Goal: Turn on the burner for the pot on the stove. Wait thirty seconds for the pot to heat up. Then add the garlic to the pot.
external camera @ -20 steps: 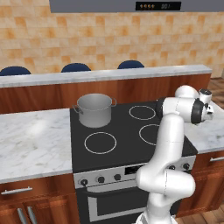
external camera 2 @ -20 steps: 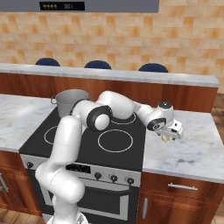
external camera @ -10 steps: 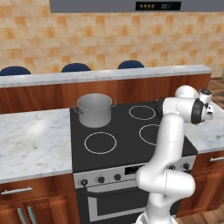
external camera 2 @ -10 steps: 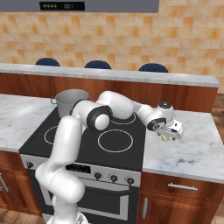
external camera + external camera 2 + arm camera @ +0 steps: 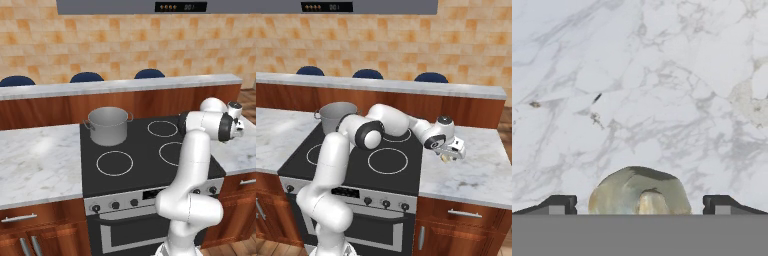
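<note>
Marble counter (image 5: 662,75) and garlic (image 5: 639,196) unchanged; gripper (image 5: 639,205) stays spread around it.

Your robot arm (image 5: 192,165) is smooth, shiny white, made of fat round tubes. Dark rings sit where the parts join, like black wheels. Its gripper (image 5: 452,150) is white and boxy, and its fingertips (image 5: 561,204) are small and dark.

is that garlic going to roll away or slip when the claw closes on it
The garlic looks rounded and lumpy, so it could well roll on the smooth marble counter if nudged off-centre. It is small and probably light. It sits between the open claw tips, so a centred squeeze should hold it.
</note>
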Tool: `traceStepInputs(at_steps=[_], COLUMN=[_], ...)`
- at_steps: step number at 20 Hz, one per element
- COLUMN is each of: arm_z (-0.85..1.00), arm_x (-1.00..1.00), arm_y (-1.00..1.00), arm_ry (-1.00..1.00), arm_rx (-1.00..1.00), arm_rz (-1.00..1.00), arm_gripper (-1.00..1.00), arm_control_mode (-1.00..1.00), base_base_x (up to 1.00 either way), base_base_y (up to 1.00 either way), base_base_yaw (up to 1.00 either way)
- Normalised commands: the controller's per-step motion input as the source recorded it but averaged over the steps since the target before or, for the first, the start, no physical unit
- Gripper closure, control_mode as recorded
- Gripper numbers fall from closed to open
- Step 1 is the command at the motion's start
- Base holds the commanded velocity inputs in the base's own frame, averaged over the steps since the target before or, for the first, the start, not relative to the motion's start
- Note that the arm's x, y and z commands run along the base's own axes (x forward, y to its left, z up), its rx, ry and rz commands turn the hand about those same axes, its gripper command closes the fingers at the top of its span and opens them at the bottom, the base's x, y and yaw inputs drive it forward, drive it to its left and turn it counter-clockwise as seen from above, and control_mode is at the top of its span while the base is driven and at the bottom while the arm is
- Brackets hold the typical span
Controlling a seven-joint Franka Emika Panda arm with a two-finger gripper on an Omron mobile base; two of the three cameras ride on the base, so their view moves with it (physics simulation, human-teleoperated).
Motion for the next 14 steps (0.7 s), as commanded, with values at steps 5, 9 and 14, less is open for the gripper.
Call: traceStepInputs(at_steps=[5,9,14], arm_z=[0.0,0.0,0.0], arm_x=[0.0,0.0,0.0], arm_y=[0.0,0.0,0.0], arm_ry=[0.0,0.0,0.0], arm_rx=[0.0,0.0,0.0], arm_rz=[0.0,0.0,0.0], arm_gripper=[-1.0,-1.0,-1.0], arm_control_mode=[-1.0,-1.0,-1.0], base_base_x=[0.0,0.0,0.0], base_base_y=[0.0,0.0,0.0], base_base_yaw=[0.0,0.0,0.0])
